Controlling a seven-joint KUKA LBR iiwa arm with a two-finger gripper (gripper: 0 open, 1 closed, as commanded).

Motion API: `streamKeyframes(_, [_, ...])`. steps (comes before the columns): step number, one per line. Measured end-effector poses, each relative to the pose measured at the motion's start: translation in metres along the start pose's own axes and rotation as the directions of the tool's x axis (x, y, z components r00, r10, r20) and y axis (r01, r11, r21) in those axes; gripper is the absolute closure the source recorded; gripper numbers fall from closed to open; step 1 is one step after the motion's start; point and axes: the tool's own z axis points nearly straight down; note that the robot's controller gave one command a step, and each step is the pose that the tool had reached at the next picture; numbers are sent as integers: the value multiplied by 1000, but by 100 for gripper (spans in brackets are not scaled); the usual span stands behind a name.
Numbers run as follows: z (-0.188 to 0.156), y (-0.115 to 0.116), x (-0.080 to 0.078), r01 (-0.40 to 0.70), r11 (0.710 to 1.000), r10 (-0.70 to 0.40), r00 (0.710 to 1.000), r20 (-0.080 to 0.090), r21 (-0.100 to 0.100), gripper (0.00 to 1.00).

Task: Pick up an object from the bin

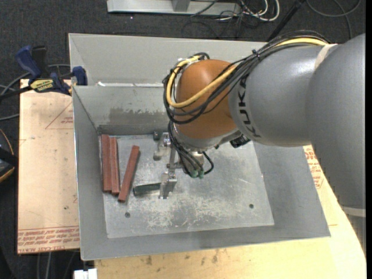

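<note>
My gripper (163, 168) hangs below the orange dome over the bin's floor, left of centre. Its two metal fingers stand apart, open, with nothing between them. The nearer fingertip (167, 189) rests at the right end of a small dark grey flat bar (145, 189) lying on the floor; whether they touch I cannot tell. Left of the bar a thin reddish-brown stick (129, 173) lies slanted. Further left two reddish-brown sticks (109, 163) lie side by side along the left wall.
The arm's large grey body covers the bin's right rear part. The bin's floor right of and in front of the gripper is bare scuffed metal. The sloped left wall rises close behind the sticks.
</note>
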Motion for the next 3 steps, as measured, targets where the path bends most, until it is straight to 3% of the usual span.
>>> streamKeyframes(1, [0, 0, 0, -1, 1000, 1, 1000, 0, 0, 0])
streamKeyframes(2, [74, -4, -15, -121, 993, 121, 993, 6, -5, 100])
streamKeyframes(3, [74, -4, -15, -122, 993, 122, 993, 6, -5, 100])
